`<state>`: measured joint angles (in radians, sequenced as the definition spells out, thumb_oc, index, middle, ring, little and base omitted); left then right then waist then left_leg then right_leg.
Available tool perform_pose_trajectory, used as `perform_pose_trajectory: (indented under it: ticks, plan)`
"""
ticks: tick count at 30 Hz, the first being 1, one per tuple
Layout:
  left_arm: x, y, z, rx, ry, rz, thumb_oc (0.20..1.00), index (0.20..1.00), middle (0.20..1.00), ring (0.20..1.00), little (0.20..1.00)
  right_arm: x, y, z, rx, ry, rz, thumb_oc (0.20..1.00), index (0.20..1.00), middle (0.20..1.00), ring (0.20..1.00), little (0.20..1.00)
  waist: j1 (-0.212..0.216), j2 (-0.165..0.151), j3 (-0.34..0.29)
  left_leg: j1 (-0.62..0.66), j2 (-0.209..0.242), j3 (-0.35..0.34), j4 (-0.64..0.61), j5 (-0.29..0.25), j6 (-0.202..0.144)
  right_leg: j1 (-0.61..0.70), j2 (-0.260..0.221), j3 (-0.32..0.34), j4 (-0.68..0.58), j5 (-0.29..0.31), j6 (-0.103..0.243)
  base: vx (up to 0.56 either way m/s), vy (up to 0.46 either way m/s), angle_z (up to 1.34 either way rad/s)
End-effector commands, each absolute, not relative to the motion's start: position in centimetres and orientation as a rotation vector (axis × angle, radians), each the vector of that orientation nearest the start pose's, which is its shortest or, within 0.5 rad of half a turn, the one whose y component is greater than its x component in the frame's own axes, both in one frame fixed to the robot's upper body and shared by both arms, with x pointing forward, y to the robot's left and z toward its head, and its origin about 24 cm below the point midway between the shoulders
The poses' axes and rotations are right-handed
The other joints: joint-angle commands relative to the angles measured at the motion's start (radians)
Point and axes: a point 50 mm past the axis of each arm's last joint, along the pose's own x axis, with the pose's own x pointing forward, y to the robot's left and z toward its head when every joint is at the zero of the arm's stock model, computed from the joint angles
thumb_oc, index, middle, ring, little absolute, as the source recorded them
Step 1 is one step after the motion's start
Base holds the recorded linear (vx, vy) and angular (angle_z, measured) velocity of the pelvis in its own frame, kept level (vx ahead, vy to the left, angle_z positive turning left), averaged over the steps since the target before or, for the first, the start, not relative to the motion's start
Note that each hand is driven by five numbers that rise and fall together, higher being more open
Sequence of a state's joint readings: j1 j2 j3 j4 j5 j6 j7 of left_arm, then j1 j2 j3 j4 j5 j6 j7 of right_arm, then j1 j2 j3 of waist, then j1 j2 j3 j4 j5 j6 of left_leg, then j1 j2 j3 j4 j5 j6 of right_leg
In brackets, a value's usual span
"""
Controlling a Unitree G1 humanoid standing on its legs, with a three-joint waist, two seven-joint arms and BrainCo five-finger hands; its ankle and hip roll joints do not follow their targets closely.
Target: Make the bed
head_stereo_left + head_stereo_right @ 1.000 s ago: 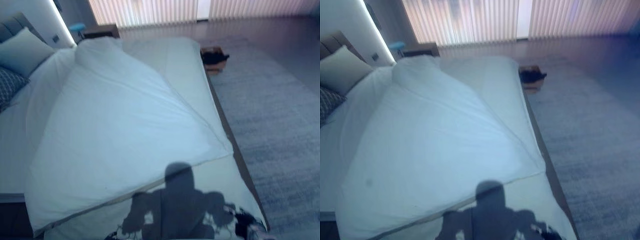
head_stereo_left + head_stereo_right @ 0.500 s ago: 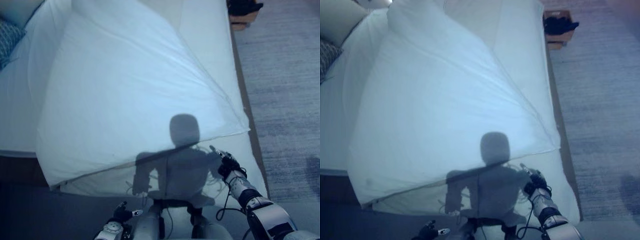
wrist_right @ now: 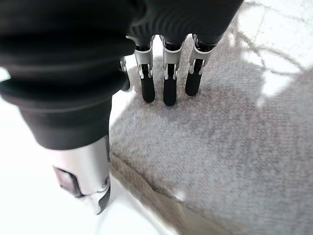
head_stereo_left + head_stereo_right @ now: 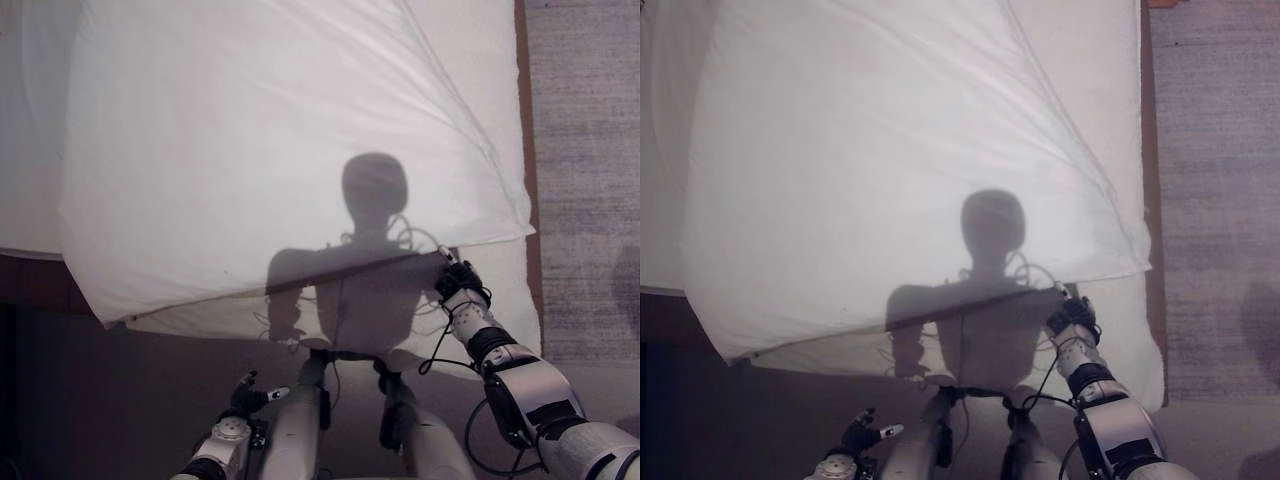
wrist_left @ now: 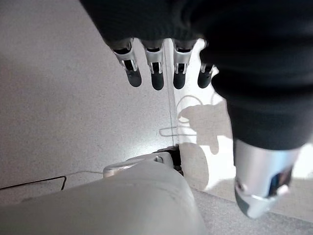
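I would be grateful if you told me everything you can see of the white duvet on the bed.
The white duvet is a soft, lightly creased cloth cover lying skewed across the bed. One corner points toward the bed's right side, just above the right hand, which hangs open near it. Its lower edge runs slantwise and overhangs the bed's foot on the left.

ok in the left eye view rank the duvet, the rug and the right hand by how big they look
1. duvet, spread over the bed, by far the largest.
2. rug, the strip along the bed's right side.
3. right hand, smallest, at the duvet's near corner, though it lies nearer the camera.
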<state>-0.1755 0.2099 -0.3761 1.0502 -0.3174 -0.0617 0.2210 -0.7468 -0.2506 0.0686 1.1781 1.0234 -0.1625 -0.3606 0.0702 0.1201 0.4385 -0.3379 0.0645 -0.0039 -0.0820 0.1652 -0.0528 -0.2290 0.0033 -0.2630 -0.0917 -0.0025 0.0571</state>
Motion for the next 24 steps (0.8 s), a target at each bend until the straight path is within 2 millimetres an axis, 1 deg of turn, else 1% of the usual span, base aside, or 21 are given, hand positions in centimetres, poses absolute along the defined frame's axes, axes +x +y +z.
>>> perform_pose_trajectory:
  ticks: [1,3,4,8,11,12,13,14,15,16,17,18,20,21,22,23,24]
  plan:
    - [20.2,15.2,-12.4,0.197,0.814,0.017,1.0,1.0,1.0,1.0,1.0,39.6,-22.1,12.0,0.738,-0.038,-0.531,1.0,1.0,1.0,1.0,1.0,0.025,-0.041,0.02,0.039,-0.052,0.005,-0.005,-0.055,-0.024,-0.053,-0.083,0.035,0.028,0.075,0.065,0.02,0.002,0.03]
    - [20.2,15.2,-12.4,0.198,0.814,0.017,1.0,1.0,1.0,1.0,1.0,39.6,-22.1,12.0,0.739,-0.039,-0.531,1.0,1.0,1.0,1.0,1.0,0.025,-0.041,0.02,0.038,-0.052,0.004,-0.005,-0.055,-0.024,-0.054,-0.083,0.035,0.029,0.074,0.065,0.02,0.003,0.05]
    - [20.5,15.0,-12.2,0.198,0.803,0.014,1.0,1.0,1.0,1.0,1.0,39.8,-22.3,12.9,0.752,-0.072,-0.534,1.0,1.0,1.0,1.0,1.0,0.027,-0.04,0.021,0.033,-0.054,0.0,-0.005,-0.055,-0.024,-0.058,-0.084,0.036,0.029,0.075,0.066,0.02,0.005,0.07]
    - [20.7,15.1,-12.0,0.21,0.793,0.011,1.0,1.0,1.0,1.0,1.0,39.9,-22.7,14.1,0.714,-0.112,-0.54,1.0,1.0,1.0,1.0,1.0,0.025,-0.041,0.022,0.023,-0.055,-0.006,-0.005,-0.054,-0.024,-0.066,-0.086,0.036,0.029,0.076,0.067,0.01,0.002,0.01]
    - [20.8,15.1,-12.0,0.217,0.792,0.019,1.0,1.0,1.0,1.0,1.0,39.8,-23.0,14.0,0.634,-0.106,-0.571,1.0,1.0,1.0,1.0,1.0,0.02,-0.046,0.023,0.025,-0.057,-0.008,-0.005,-0.056,-0.023,-0.065,-0.086,0.033,0.029,0.077,0.068,0.01,0.001,0.05]
    - [20.7,15.1,-12.0,0.217,0.792,0.019,1.0,1.0,1.0,1.0,1.0,39.8,-23.0,14.0,0.633,-0.106,-0.572,1.0,1.0,1.0,1.0,1.0,0.019,-0.046,0.023,0.025,-0.057,-0.008,-0.005,-0.056,-0.022,-0.065,-0.086,0.033,0.029,0.077,0.068,0.02,0.019,0.05]
    - [20.7,15.2,-12.0,0.225,0.792,0.04,1.0,1.0,1.0,1.0,1.0,39.4,-22.9,13.4,0.572,-0.098,-0.617,1.0,1.0,1.0,1.0,1.0,0.01,-0.053,0.026,0.029,-0.057,-0.005,-0.005,-0.058,-0.021,-0.063,-0.086,0.039,0.03,0.077,0.067,0.02,0.035,0.0]
    - [20.9,15.2,-11.9,0.231,0.789,0.056,1.0,1.0,1.0,1.0,1.0,39.0,-22.0,12.2,0.559,-0.079,-0.627,1.0,1.0,1.0,1.0,1.0,-0.003,-0.062,0.029,0.035,-0.057,-0.001,-0.005,-0.06,-0.019,-0.061,-0.085,0.045,0.031,0.077,0.067,0.02,0.035,-0.01]
    - [20.9,15.2,-11.9,0.231,0.79,0.057,1.0,1.0,1.0,1.0,1.0,38.9,-22.0,12.1,0.558,-0.077,-0.627,1.0,1.0,1.0,1.0,1.0,-0.003,-0.062,0.029,0.035,-0.057,0.0,-0.005,-0.06,-0.019,-0.06,-0.085,0.046,0.031,0.076,0.067,0.0,0.0,0.0]
    - [21.0,15.2,-11.9,0.235,0.786,0.068,1.0,1.0,1.0,1.0,1.0,38.5,-21.6,11.4,0.537,-0.069,-0.633,1.0,1.0,1.0,1.0,1.0,-0.011,-0.068,0.03,0.038,-0.056,0.002,-0.005,-0.061,-0.018,-0.059,-0.085,0.05,0.032,0.077,0.067,0.0,0.0,0.0]
    - [21.0,15.2,-11.9,0.235,0.787,0.068,1.0,1.0,1.0,1.0,1.0,38.5,-21.5,11.4,0.537,-0.069,-0.633,1.0,1.0,1.0,1.0,1.0,-0.011,-0.068,0.03,0.039,-0.056,0.002,-0.005,-0.061,-0.018,-0.059,-0.085,0.05,0.032,0.077,0.067,0.0,0.0,0.0]
    - [21.1,15.3,-11.8,0.239,0.784,0.089,1.0,1.0,1.0,1.0,1.0,37.6,-21.0,10.0,0.525,-0.059,-0.639,1.0,1.0,1.0,1.0,1.0,-0.026,-0.076,0.032,0.042,-0.055,0.008,-0.005,-0.065,-0.016,-0.059,-0.085,0.055,0.033,0.077,0.068,0.0,0.0,0.0]
    - [21.4,15.5,-11.6,0.249,0.766,0.114,1.0,1.0,1.0,1.0,1.0,36.5,-21.4,8.9,0.461,-0.063,-0.689,1.0,1.0,1.0,1.0,1.0,-0.041,-0.083,0.035,0.044,-0.056,0.012,-0.005,-0.068,-0.014,-0.06,-0.087,0.062,0.033,0.08,0.07,-0.01,0.021,0.01]
    - [21.3,15.5,-11.6,0.25,0.767,0.114,1.0,1.0,1.0,1.0,1.0,36.4,-21.3,8.8,0.459,-0.062,-0.69,1.0,1.0,1.0,1.0,1.0,-0.04,-0.083,0.034,0.045,-0.056,0.012,-0.005,-0.068,-0.014,-0.06,-0.087,0.063,0.033,0.08,0.07,-0.03,0.036,-0.07]
    - [21.6,15.8,-11.4,0.265,0.75,0.133,1.0,1.0,1.0,1.0,1.0,35.7,-21.6,8.4,0.35,-0.065,-0.715,1.0,1.0,1.0,1.0,1.0,-0.052,-0.088,0.038,0.047,-0.057,0.018,-0.005,-0.069,-0.012,-0.061,-0.088,0.068,0.033,0.083,0.072,-0.02,0.022,-0.11]
    - [21.6,15.8,-11.4,0.265,0.75,0.133,1.0,1.0,1.0,1.0,1.0,35.7,-21.6,8.4,0.35,-0.065,-0.715,1.0,1.0,1.0,1.0,1.0,-0.051,-0.088,0.038,0.047,-0.057,0.018,-0.005,-0.069,-0.012,-0.061,-0.088,0.069,0.033,0.083,0.072,-0.05,0.037,-0.14]
    - [22.0,16.2,-11.0,0.284,0.722,0.151,1.0,1.0,1.0,1.0,1.0,35.0,-22.1,8.6,0.258,-0.098,-0.755,1.0,1.0,1.0,1.0,1.0,-0.061,-0.09,0.043,0.047,-0.058,0.023,-0.005,-0.069,-0.01,-0.065,-0.089,0.075,0.031,0.088,0.075,-0.04,0.021,-0.12]
